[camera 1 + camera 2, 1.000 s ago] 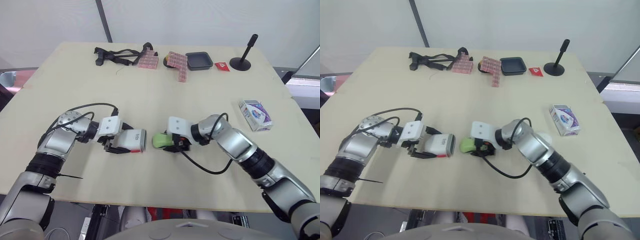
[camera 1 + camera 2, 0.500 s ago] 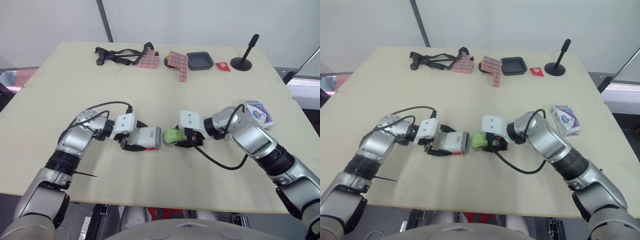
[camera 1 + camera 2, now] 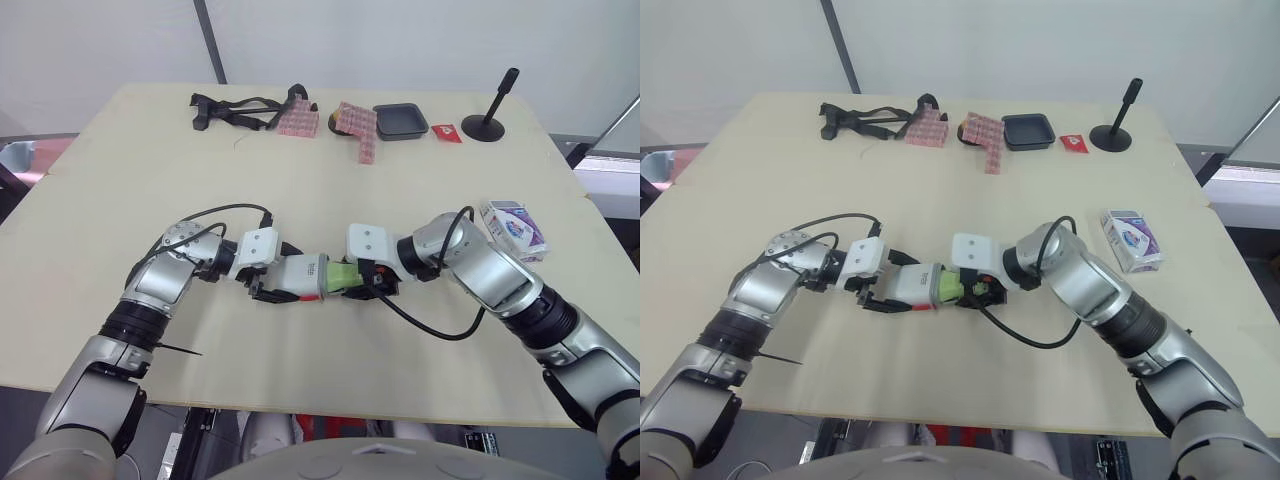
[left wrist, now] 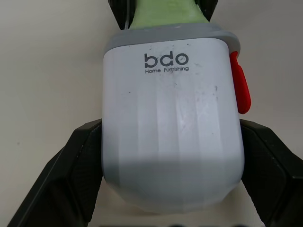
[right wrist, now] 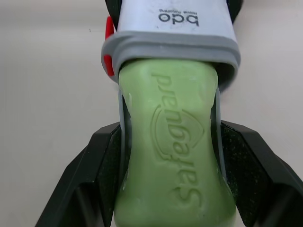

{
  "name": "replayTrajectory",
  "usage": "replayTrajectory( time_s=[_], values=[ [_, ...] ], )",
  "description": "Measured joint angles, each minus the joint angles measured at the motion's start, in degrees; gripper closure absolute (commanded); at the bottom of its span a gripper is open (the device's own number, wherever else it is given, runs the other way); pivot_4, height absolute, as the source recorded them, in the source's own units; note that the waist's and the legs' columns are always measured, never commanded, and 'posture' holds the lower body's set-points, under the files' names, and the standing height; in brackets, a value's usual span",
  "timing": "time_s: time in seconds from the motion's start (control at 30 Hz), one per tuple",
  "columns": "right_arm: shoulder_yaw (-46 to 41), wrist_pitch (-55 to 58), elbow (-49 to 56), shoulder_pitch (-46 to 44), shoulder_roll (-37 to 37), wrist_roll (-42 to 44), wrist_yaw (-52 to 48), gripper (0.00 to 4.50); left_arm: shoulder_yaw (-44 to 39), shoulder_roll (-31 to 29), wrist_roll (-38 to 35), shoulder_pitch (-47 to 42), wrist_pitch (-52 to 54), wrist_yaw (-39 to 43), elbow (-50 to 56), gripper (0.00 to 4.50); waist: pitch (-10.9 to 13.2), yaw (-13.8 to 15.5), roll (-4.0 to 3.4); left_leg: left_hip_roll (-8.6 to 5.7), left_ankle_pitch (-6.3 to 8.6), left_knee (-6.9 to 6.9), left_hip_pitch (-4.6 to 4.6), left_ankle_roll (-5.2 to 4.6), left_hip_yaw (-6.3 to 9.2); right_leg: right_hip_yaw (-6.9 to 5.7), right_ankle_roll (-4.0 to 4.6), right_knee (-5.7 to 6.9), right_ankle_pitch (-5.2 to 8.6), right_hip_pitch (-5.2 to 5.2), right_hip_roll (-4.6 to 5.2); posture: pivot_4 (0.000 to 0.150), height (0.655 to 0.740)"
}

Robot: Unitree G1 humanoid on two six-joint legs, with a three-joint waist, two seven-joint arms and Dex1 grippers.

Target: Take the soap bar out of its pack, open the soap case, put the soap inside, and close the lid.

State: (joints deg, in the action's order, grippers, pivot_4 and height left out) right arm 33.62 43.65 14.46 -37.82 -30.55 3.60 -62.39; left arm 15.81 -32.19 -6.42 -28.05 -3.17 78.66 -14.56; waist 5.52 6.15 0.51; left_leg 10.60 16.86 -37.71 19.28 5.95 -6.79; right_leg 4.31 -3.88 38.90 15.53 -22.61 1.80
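The right tool [image 3: 356, 280] is clamped on the green soap bar [image 5: 174, 179]. The bar's leading end sits just inside the grey-rimmed mouth of the white soap case [image 4: 171, 123], which the left tool [image 3: 280, 284] grips across its body. Both are low over the surface [image 3: 400, 170], near its front middle. The bar's long axis lies left to right in line with the case, nose toward the robot's left. It is best pushed straight and level, so its sides don't bind on the rim.

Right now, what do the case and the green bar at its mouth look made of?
Soap case: looks like hard moulded plastic, white and matte, with faint scuffs and a printed logo. Its grey rim may be a softer plastic or rubber; I cannot tell which. Soap bar: solid green soap with a waxy satin surface, an embossed brand name and rounded edges.
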Motion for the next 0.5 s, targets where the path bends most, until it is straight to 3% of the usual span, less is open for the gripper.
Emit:
replayTrajectory(
  time_s=[0.5],
  values=[
    [2.23,4.74,-1.13,-3.03,3.59,-1.21,3.01,1.93,0.22,0.91,0.17,-0.65,1.17,-1.04,-0.01,0.87,0.00,0.02,0.00,0.00,0.00,0.00,-0.07,0.00,0.00,0.00,0.00,0.02,0.00,-0.01,0.00,0.150,0.7400]
  ],
)
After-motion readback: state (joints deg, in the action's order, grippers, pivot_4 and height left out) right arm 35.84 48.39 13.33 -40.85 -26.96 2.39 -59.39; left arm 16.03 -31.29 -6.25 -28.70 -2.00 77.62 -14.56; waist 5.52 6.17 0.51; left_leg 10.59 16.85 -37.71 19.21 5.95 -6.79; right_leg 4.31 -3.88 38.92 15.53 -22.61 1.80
